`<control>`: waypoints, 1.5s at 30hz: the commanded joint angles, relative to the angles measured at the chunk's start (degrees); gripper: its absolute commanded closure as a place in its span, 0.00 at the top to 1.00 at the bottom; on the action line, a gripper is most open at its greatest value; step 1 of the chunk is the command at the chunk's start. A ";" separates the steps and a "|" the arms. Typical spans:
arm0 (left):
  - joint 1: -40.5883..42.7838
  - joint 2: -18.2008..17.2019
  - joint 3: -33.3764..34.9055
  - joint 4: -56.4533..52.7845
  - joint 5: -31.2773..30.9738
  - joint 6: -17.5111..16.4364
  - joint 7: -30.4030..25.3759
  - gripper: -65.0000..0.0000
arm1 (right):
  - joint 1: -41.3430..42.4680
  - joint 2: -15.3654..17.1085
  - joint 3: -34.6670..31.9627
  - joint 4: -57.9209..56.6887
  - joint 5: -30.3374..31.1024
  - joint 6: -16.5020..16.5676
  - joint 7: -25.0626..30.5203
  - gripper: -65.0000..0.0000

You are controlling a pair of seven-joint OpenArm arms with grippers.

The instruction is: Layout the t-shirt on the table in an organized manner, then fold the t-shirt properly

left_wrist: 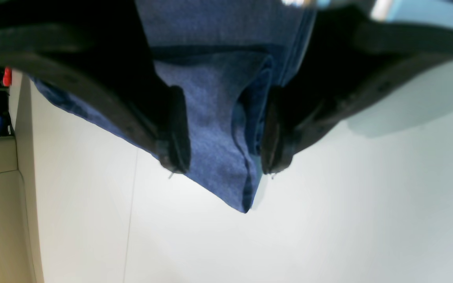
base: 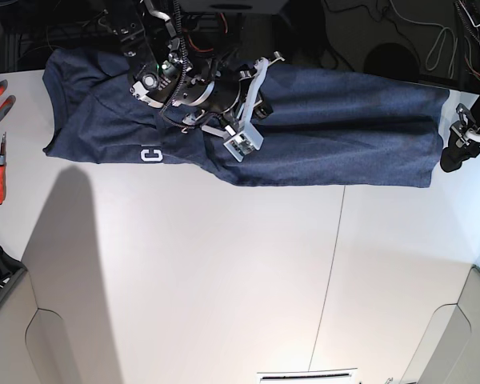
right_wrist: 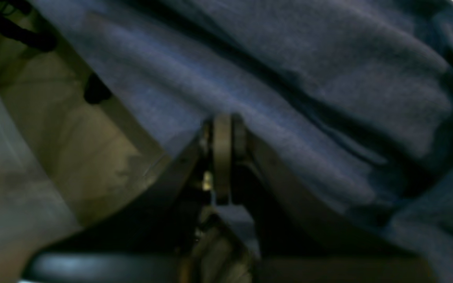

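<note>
T-shirt (base: 336,120) fabric lies stretched in a long band across the far side of the table (base: 224,280), partly folded over itself, with a single white letter showing near the front edge toward the base view's left. The right gripper (right_wrist: 222,157) sits over the middle-left of the cloth, its jaws pressed tight together; the wrist view shows them closed against a ridge of blue fabric, so it looks pinched on the t-shirt, though how much cloth is caught is hard to tell. The left gripper (left_wrist: 222,129) is at the band's end on the base view's right, jaws standing wide, straddling a corner of the cloth that comes to a point on the white surface; the fingertips (left_wrist: 175,129) are either side of a doubled hem and hold nothing.

The step in hand appears to be spreading the garment flat. To do it well, the left gripper should settle lower so both layers of that corner fall between the pads, then close fully before any pull. The two arms would best draw apart evenly, keeping the fabric low to the tabletop so the fold opens without bunching or dragging the cloth off the far edge.
</note>
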 commanded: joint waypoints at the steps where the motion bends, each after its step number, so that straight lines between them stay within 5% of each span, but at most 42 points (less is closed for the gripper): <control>1: -0.31 -1.27 -0.33 0.92 -1.38 -0.91 -1.07 0.51 | 0.57 -0.31 0.50 1.84 -1.73 -1.42 0.92 0.00; 13: -0.31 -1.25 -0.33 0.92 -1.38 -0.91 -1.05 0.51 | 0.15 6.21 7.17 7.13 -23.52 -18.47 -2.78 0.00; 28: -0.44 -1.25 -0.33 0.92 -1.38 -0.91 -1.07 0.51 | 0.28 6.27 6.69 -1.44 -16.96 -16.09 -3.32 0.00; 36: -0.44 -1.25 -0.33 0.92 -1.38 -0.91 -1.07 0.51 | 0.33 1.88 2.12 -1.44 -11.50 -11.89 -2.05 0.00; 45: -0.44 -1.25 -0.33 0.92 -1.38 -0.91 -1.05 0.51 | 0.61 -0.85 -7.28 -1.44 -11.47 -11.76 1.46 0.00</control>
